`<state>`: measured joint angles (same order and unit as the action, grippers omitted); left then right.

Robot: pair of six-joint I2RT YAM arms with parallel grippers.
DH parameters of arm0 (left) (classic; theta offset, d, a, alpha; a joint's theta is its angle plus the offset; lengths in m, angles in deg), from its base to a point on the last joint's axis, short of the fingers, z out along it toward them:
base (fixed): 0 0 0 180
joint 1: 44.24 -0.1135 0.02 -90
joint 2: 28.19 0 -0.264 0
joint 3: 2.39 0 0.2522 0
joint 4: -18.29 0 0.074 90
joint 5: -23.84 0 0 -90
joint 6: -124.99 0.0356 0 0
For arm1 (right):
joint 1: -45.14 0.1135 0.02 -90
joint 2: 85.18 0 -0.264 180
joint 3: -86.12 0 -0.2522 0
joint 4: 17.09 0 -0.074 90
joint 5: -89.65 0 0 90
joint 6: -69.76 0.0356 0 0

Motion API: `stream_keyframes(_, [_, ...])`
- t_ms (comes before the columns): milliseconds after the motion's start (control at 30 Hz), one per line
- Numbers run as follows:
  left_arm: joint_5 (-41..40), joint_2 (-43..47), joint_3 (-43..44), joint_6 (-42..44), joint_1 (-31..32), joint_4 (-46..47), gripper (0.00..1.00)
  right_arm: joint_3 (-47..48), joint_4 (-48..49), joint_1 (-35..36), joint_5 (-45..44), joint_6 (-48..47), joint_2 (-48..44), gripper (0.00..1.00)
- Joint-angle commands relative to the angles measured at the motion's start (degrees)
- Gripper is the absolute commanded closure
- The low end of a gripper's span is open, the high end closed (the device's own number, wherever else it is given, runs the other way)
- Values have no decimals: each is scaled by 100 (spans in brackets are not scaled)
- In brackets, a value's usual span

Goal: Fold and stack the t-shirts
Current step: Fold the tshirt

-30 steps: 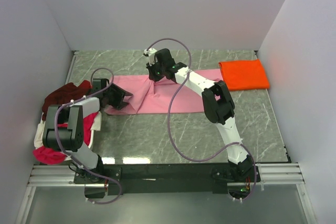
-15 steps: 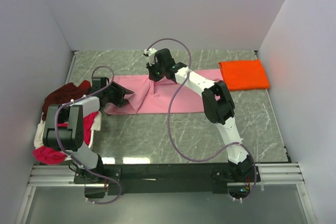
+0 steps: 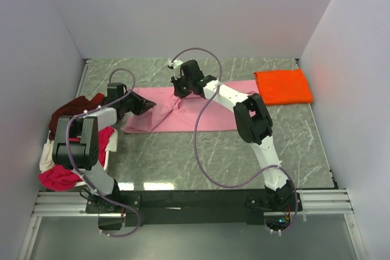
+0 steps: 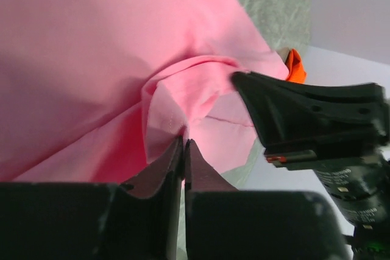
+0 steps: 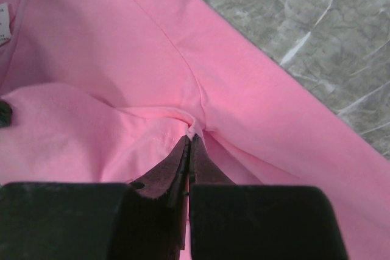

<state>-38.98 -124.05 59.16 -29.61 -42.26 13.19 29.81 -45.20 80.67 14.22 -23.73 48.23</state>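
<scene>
A light pink t-shirt (image 3: pixel 201 111) lies spread across the middle of the table. My left gripper (image 3: pixel 147 106) is at the shirt's left end, shut on a raised fold of the pink cloth (image 4: pixel 173 105). My right gripper (image 3: pixel 181 94) is at the shirt's far edge near the middle, shut on a pinched ridge of the same shirt (image 5: pixel 192 131). An orange t-shirt (image 3: pixel 283 86) lies folded at the far right. More t-shirts are heaped at the left: maroon (image 3: pixel 72 112), magenta-red (image 3: pixel 56 179) and cream (image 3: pixel 44 158).
The grey marble table (image 3: pixel 183 156) is walled by white panels on the left, back and right. In the left wrist view the right arm's black gripper body (image 4: pixel 317 120) stands close by at the right.
My left gripper has gone from open to shut on the pink shirt's left end and shifted slightly away from the bases. The cloth there has bunched up. The right gripper has stayed shut on the shirt.
</scene>
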Motion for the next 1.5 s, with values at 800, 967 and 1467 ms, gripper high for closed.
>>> stream_keyframes(800, [-494,-1066,2849,4262,57,-1762,99,-16,662,-573,644,1482,-184,100])
stream_keyframes(967, [-731,-1269,3078,4727,57,-1807,99,196,670,-582,679,1693,-16,100])
stream_keyframes(1467, [-916,-1919,3764,5273,57,-1825,99,617,697,-582,108,2071,283,100])
